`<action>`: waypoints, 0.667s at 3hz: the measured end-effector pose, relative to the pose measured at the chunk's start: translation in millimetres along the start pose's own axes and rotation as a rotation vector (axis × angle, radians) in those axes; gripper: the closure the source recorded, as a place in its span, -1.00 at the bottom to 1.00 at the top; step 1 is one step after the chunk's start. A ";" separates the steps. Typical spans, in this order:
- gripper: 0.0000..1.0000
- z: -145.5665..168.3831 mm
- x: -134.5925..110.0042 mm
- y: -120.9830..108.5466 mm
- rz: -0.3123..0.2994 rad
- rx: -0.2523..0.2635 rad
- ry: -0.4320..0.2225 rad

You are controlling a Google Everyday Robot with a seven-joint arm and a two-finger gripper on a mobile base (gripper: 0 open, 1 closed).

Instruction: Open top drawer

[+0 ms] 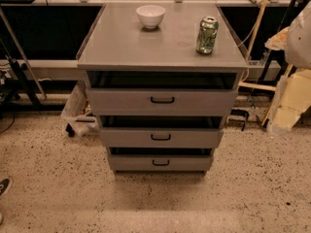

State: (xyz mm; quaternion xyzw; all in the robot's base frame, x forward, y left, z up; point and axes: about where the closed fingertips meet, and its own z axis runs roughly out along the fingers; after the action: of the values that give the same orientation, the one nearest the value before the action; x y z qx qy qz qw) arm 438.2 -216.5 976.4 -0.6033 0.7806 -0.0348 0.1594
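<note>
The top drawer (194, 102) is the widest of three grey drawers in a grey cabinet at the middle of the camera view. Its small black loop handle (162, 100) sits at the centre of its front. A dark gap shows between its front and the cabinet top (121, 42). The front lies about level with the top's front edge. My gripper (279, 123) appears as a pale, blurred shape at the right edge, hanging from a pale arm part (299, 38). It is well right of the drawer and apart from the cabinet.
A white bowl (150, 16) and a green can (207, 35) stand on the cabinet top. Two narrower drawers (194, 138) (189, 162) sit below. A plastic bag (77, 106) lies left of the cabinet. Rails and cables run behind. Speckled floor (155, 203) lies in front.
</note>
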 end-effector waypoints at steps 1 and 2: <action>-1.00 1.5 -1.7 -0.2 -0.005 0.000 0.003; -1.00 46.7 -24.2 6.5 -0.068 -0.046 -0.016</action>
State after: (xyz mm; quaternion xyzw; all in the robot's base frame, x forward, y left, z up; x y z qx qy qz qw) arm 451.1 -185.3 935.6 -0.6334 0.7589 -0.0174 0.1505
